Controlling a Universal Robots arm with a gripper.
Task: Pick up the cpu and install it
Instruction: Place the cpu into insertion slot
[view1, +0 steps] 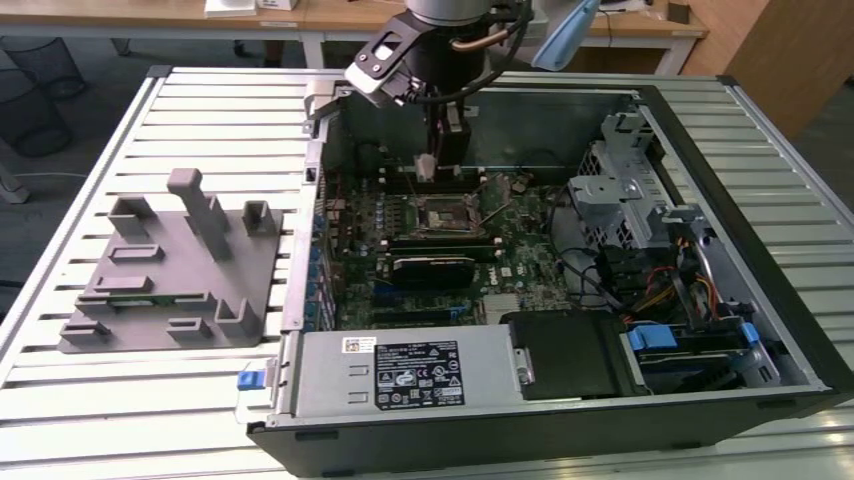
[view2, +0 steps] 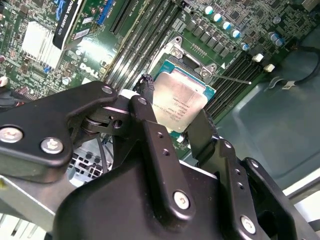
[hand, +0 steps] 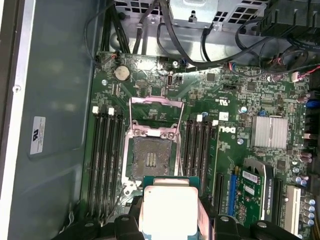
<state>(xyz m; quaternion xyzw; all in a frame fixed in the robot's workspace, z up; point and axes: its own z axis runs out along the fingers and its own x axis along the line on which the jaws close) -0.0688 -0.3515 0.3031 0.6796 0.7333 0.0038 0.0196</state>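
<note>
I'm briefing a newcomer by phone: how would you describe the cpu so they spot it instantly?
Find the open computer case, then the green motherboard inside. Near its empty socket the claw grips the cpu: a thin square chip, pale silver-topped among dark parts.

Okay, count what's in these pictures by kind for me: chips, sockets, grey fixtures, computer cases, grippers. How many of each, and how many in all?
cpu: 1, clamped in the gripper
gripper: 1
open cpu socket: 1
grey plastic fixture: 1
computer case: 1
Total: 5
</note>
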